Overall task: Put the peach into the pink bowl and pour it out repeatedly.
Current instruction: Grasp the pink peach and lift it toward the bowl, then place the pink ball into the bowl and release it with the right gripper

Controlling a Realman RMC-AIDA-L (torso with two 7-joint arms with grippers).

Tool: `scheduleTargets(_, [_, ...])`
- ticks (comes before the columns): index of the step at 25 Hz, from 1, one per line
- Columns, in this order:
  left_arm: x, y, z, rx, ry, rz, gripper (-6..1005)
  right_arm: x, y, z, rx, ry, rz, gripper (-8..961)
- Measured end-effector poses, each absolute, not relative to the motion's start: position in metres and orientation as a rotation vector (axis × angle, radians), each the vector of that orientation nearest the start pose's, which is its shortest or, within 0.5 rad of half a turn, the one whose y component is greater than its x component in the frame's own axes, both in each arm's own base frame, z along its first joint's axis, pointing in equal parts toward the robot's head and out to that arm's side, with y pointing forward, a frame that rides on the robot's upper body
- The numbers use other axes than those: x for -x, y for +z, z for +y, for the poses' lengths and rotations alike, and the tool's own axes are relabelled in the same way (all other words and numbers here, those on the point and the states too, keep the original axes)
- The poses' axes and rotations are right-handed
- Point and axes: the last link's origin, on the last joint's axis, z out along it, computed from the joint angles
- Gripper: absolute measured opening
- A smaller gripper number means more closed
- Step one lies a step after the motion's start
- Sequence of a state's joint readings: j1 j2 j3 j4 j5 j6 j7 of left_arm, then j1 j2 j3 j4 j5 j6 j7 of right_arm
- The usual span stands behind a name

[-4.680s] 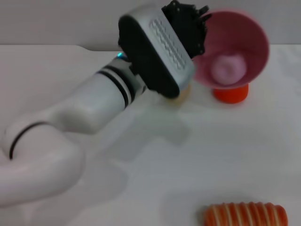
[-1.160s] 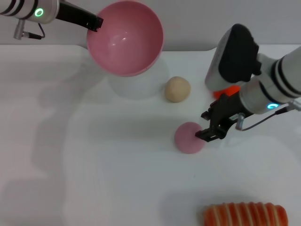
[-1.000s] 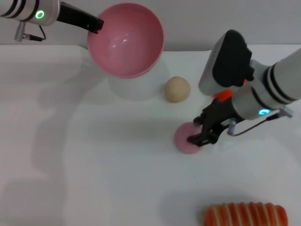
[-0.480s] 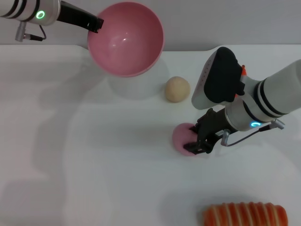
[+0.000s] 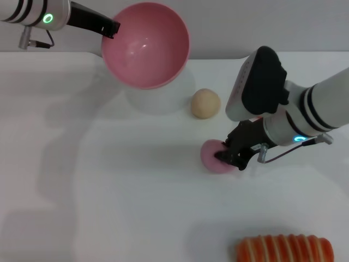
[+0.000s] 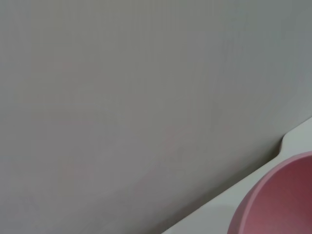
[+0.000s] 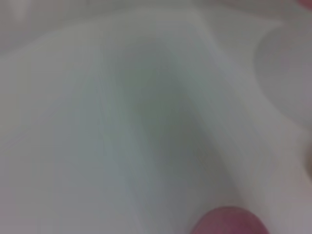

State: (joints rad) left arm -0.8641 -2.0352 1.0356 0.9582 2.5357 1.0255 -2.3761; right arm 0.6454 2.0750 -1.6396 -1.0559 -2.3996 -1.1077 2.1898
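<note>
My left gripper [image 5: 112, 27] is shut on the rim of the pink bowl [image 5: 146, 46] and holds it in the air at the back left, its opening tilted toward me and nothing inside. The bowl's edge also shows in the left wrist view [image 6: 282, 200]. The peach [image 5: 211, 155] lies low at the white table right of centre. My right gripper [image 5: 229, 156] has its black fingers closing around the peach's right side. The peach shows at the edge of the right wrist view [image 7: 229, 222].
A beige ball [image 5: 205, 103] sits on the table between the bowl and my right arm. An orange, white-striped toy [image 5: 283, 249] lies at the front right edge. The table's back edge meets a grey wall.
My right gripper came in from the right, is closing around the peach, and has shifted it slightly toward the back. The left arm and the bowl have held still over the last second.
</note>
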Motion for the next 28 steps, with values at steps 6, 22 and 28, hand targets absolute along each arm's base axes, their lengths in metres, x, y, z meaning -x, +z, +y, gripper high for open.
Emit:
scheduleTargets(6, [0.161,0.044,0.474,2.286,-0.037,-0.792,35,-0.149,-0.040,0.360,2.771,-0.253,0.283,123])
scheduleTargets(22, [0.151,0.019,0.463,2.372,-0.006,-0.790,35,-0.064,0.073,0.351,2.552,0.300,-0.017,38])
scheduleTargets(28, [0.140,0.008,0.458,2.429,-0.012,-0.770,35,-0.073,0.058,0.373,2.507,0.304,-0.020,69])
